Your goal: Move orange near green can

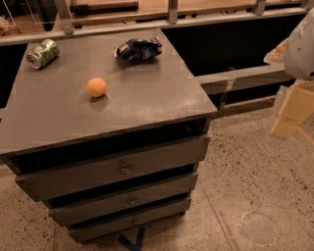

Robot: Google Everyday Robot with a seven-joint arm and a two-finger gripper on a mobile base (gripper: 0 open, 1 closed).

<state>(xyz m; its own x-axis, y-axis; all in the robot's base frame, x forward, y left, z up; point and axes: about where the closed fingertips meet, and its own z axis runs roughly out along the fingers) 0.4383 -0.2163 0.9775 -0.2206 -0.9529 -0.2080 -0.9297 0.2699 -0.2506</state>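
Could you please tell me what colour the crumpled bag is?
The bag is dark blue-black with white, in the camera view; the gripper hangs far right.

Dim, warm overhead light on a grey drawer cabinet point(147, 105), soft all over.

Pale, diffuse sheen across the cabinet's top, strongest toward its right front corner. Small soft shadow tucked just under the orange point(96, 87) near the middle of that top, another under the dark snack bag point(138, 49) at its back edge. Faint silver glints on the green can point(42, 53) at its back left corner. Near-black gaps above the cabinet's drawers and in the recess behind its right side. Brighter and yellower along the wooden ledge point(105, 6) behind the cabinet. Right of the cabinet, at the frame's edge, a pale gripper point(289, 117), smeared and washed out. Even, flat light on the speckled floor point(255, 186) below.
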